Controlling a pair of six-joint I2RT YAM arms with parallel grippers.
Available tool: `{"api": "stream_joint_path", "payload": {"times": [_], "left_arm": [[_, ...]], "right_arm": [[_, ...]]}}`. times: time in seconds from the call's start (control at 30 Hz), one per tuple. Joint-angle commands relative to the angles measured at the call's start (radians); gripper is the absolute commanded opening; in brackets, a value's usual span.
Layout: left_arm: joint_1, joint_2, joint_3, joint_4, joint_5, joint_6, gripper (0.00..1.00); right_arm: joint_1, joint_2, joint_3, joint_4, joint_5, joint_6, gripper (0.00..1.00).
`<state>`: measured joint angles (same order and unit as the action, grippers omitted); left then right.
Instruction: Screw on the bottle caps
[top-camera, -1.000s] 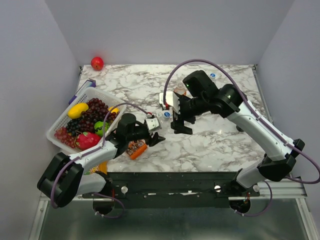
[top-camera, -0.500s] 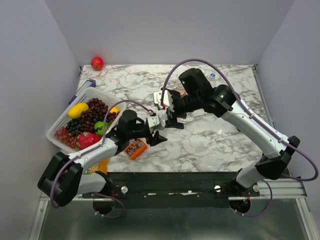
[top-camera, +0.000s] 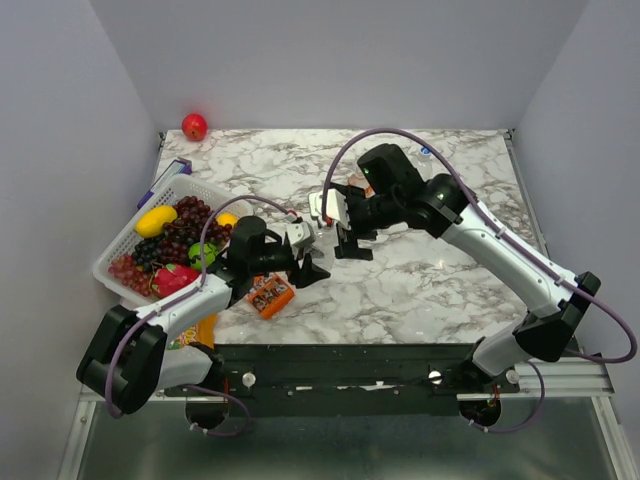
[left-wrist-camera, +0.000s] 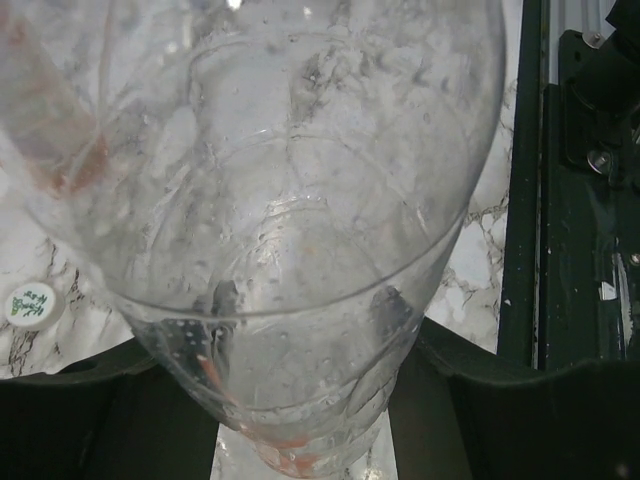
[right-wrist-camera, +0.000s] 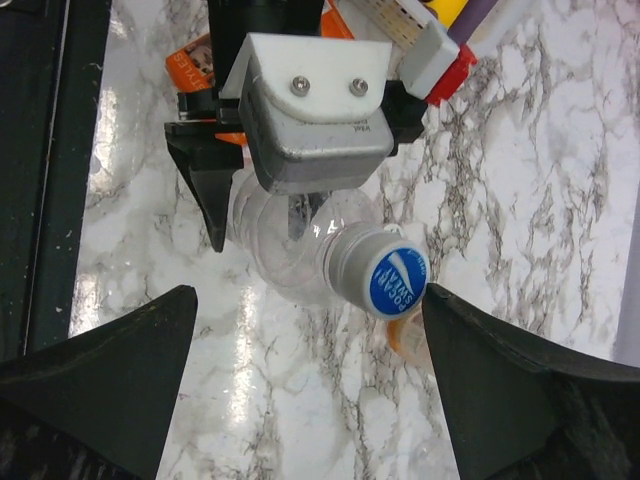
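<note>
The right gripper (right-wrist-camera: 310, 385) hangs with its jaws spread wide and empty, directly over the blue cap (right-wrist-camera: 397, 283). This cap sits on the neck of a clear bottle (right-wrist-camera: 280, 245), and the left gripper (left-wrist-camera: 300, 400) is clamped around the body of the bottle, near the front middle of the marble table (top-camera: 430, 280). I judge the bottle to be empty, so it is light, thin-walled, smooth and easy to dent. The small cap looks stiff and is best taken by its rim from two opposite sides. Its top seems to read "POCARI SWEAT". A whitish cap (left-wrist-camera: 30, 303) on the table carries green writing too small to read.
</note>
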<state>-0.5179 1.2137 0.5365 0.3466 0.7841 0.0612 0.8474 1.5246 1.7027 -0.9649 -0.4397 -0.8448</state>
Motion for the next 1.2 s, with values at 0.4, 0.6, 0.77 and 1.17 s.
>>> {"api": "stream_joint_path", "payload": {"times": [0.4,0.6,0.77,1.17], "left_arm": [[0.070,-0.026,0.074,-0.144,0.017,0.095,0.00],[0.053,-0.025,0.111,-0.245,0.061,0.141,0.00],[0.041,-0.019,0.140,-0.276,0.069,0.160,0.00],[0.036,-0.011,0.168,-0.275,0.064,0.141,0.00]], "right_arm": [[-0.016,-0.026,0.125,-0.048,0.044,0.228,0.98],[-0.016,-0.004,0.125,0.063,-0.079,0.092,0.99],[-0.004,0.005,0.086,0.094,-0.122,0.020,1.00],[-0.002,0.049,0.046,0.065,-0.085,-0.042,1.00]]}}
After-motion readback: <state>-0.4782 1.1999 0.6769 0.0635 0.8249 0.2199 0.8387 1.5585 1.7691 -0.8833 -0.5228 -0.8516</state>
